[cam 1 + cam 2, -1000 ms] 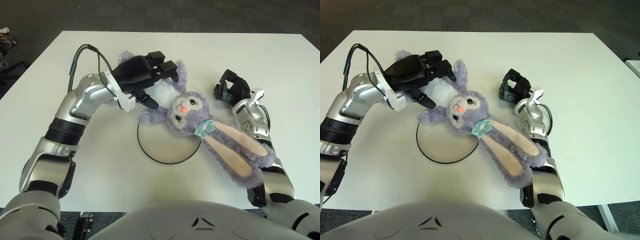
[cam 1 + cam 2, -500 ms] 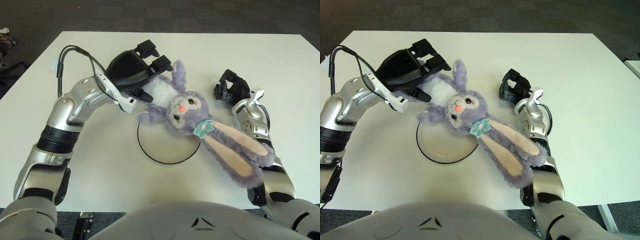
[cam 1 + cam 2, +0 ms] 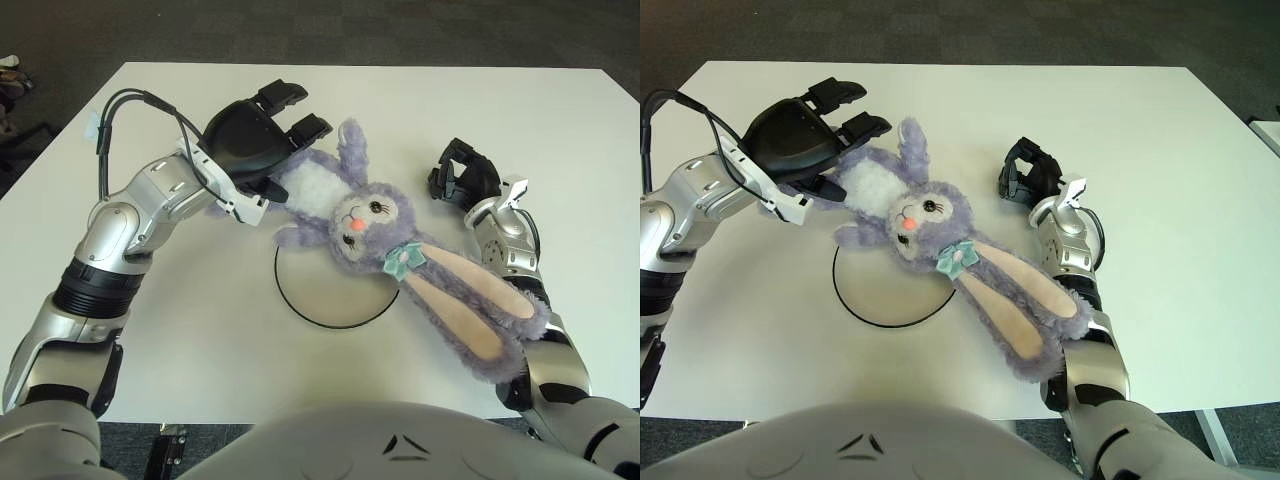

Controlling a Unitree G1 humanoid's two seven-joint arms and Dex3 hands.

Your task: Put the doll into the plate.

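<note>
1. Purple plush doll (image 3: 370, 215) lies on the white table (image 3: 560, 130), head over the plate's (image 3: 300, 300) far rim, ears trailing toward my right forearm and touching it, body stretching up-left off the plate.
2. My left hand (image 3: 250, 145) sits over the doll's body end, fingers (image 3: 305, 127) spread, not closed on anything; whether palm touches the fur, can't tell.
3. My right hand (image 3: 462, 175) shows just right of the doll's head, fingers curled, holding nothing.
4. Plate's near half is bare; doll covers its far-right edge.
5. Lots of open table far side & right; near edge is close below the plate.
6. Right eye view shows more table to the right, plus floor (image 3: 1250, 60) past that edge.
</note>
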